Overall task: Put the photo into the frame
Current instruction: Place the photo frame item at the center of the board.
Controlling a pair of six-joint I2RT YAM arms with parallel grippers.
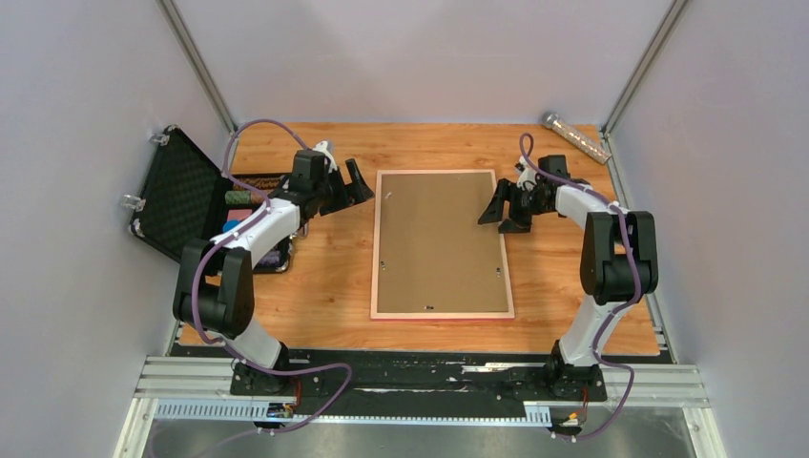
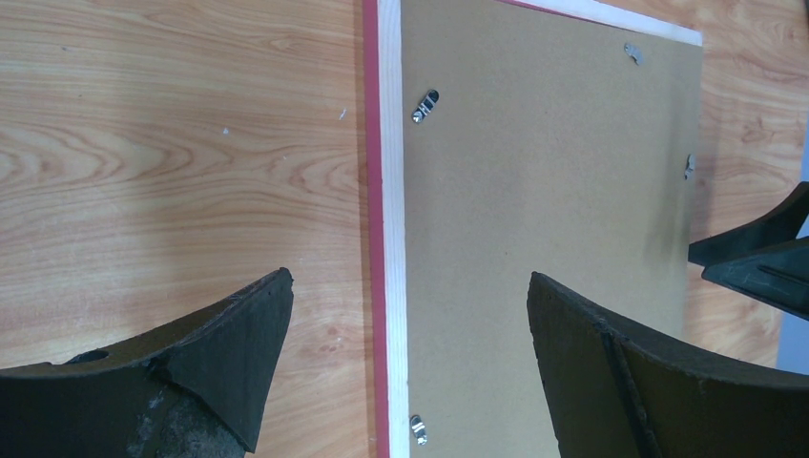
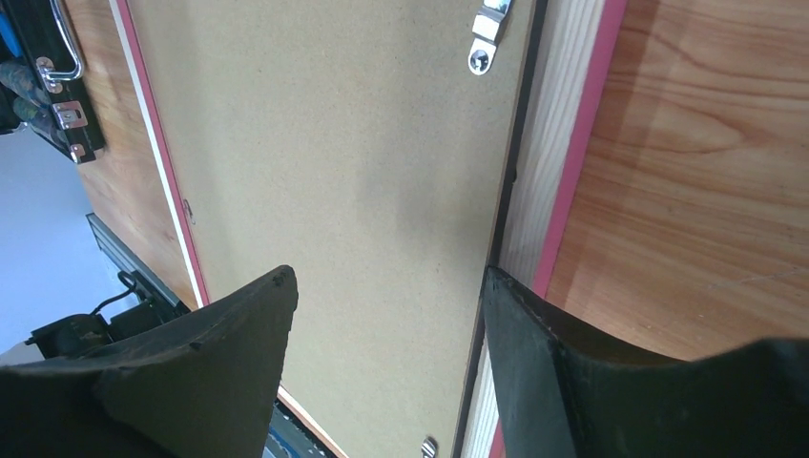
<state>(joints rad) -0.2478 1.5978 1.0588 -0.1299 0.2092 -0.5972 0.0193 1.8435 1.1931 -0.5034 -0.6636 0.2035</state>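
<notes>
The frame (image 1: 375, 248) lies face down in the middle of the table, its pale back rails and pink outer edge showing. The brown backing board (image 1: 439, 243) sits inside it. The photo is hidden. My left gripper (image 1: 351, 186) is open and empty, hovering at the frame's far left corner; its wrist view shows the left rail (image 2: 389, 191) and the board (image 2: 544, 172) between the jaws (image 2: 410, 286). My right gripper (image 1: 501, 215) is open and empty over the right rail (image 3: 563, 143), one finger over the board (image 3: 334, 143), one over the rail (image 3: 386, 277).
An open black case (image 1: 181, 196) with small items stands at the left, close to the left arm. A clear tube (image 1: 577, 138) lies at the back right corner. Small metal turn clips (image 2: 426, 105) sit along the board's edges. Grey walls enclose the table.
</notes>
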